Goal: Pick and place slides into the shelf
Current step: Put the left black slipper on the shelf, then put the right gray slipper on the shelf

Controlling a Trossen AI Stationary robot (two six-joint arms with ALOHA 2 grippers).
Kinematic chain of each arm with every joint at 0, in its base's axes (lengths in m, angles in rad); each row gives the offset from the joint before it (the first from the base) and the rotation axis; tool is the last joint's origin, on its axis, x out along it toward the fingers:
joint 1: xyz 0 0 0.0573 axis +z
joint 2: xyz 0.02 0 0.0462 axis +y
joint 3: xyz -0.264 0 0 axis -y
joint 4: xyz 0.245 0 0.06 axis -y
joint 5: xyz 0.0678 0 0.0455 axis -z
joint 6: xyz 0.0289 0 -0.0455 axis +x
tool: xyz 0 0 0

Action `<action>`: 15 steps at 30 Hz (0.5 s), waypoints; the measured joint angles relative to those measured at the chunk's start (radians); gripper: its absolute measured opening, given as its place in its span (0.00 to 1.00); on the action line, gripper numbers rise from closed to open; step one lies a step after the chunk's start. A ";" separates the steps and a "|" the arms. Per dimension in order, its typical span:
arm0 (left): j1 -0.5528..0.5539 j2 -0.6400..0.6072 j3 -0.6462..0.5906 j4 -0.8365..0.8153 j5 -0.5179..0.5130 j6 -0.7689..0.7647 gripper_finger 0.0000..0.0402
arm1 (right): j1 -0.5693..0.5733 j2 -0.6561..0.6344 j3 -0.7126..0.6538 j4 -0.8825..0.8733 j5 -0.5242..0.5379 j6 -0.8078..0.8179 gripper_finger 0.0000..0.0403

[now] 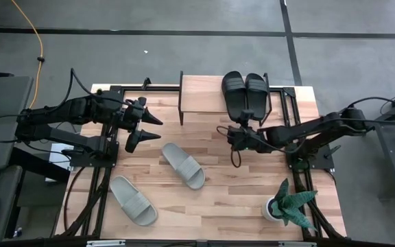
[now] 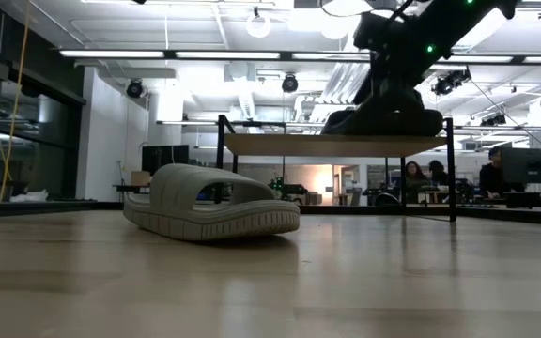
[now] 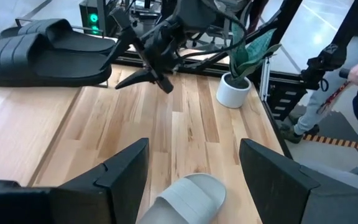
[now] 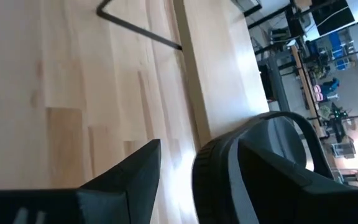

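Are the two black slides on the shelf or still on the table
On the shelf: both black slides lie side by side on the right half of the shelf.

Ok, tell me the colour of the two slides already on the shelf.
Both slides on the shelf are black, clearest in the high view.

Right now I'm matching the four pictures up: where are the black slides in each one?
High: black slides top, right of centre, on the shelf's right end.
Low: dark shapes upper right, on the shelf top.
Left wrist: top left.
Right wrist: the dark rounded shape at lower right looks like one.
Shared landmark: the light-wood shelf under them.
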State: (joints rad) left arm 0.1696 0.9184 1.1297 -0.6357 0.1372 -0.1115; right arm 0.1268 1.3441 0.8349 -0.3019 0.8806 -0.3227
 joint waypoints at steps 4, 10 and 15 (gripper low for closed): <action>0.000 0.000 0.000 -0.009 -0.001 0.002 0.59 | 0.040 -0.007 0.000 -0.001 0.007 0.016 0.51; 0.000 0.000 0.000 -0.022 -0.018 0.003 0.59 | 0.084 -0.010 0.015 0.020 0.020 0.018 0.51; 0.000 0.000 0.000 -0.029 -0.019 0.003 0.59 | 0.088 -0.010 0.063 0.043 -0.131 0.060 0.51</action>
State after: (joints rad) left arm 0.1696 0.9184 1.1300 -0.6647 0.1187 -0.1089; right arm 0.2147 1.3344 0.8980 -0.2586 0.7494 -0.2626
